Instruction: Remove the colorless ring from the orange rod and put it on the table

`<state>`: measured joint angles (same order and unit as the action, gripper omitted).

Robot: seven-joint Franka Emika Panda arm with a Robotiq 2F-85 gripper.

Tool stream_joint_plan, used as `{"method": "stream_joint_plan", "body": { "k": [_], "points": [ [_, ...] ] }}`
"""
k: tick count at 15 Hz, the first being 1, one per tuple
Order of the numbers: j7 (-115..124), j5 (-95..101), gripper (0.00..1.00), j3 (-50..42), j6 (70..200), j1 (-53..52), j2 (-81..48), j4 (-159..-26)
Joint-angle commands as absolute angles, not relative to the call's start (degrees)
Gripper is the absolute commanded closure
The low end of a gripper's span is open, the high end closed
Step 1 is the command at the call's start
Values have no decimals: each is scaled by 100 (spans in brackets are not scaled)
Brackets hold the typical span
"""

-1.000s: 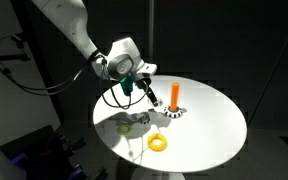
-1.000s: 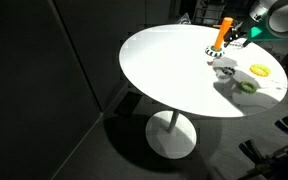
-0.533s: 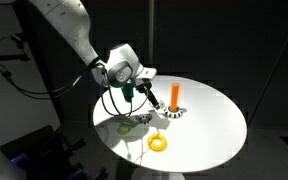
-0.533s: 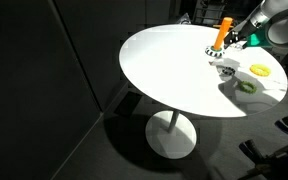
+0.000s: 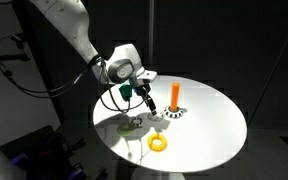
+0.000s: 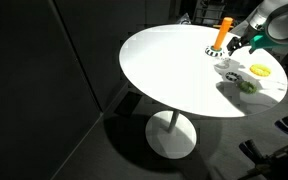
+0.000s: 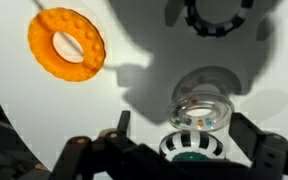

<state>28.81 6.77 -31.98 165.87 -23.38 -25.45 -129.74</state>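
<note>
The orange rod (image 5: 176,96) stands upright on its black-and-white striped foot on the round white table (image 5: 209,125); it also shows in an exterior view (image 6: 222,32). The colorless ring (image 7: 201,112), see-through with coloured flecks, is off the rod. It shows as a small pale ring on the tabletop (image 6: 227,69) just in front of the rod. My gripper (image 7: 182,122) hangs over it with a finger on each side, apart from the ring. The gripper is open in both exterior views (image 5: 144,96) (image 6: 240,42).
A yellow ring (image 7: 66,45) (image 5: 159,142) (image 6: 261,70) lies on the table. A green ring (image 6: 246,85) lies farther off. A dark-flecked round rim (image 7: 219,16) sits at the wrist view's top edge. The table edge (image 6: 134,75) drops to dark floor.
The gripper has shifted slightly, lower and a little farther from the rod. The colorless ring is now down on the table.
</note>
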Motion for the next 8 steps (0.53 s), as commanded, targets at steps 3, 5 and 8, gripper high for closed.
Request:
{"method": "stream_joint_plan", "body": {
  "k": [3, 5, 8],
  "points": [
    [2651, 1324, 0, -2652, 14611, -1862, -1903, -12568],
    [2423, 1367, 0, -2210, 14026, -1493, -1722, -12419],
    [1799, 1112, 0, -1536, 13354, -918, -1463, -12294]
  ]
}}
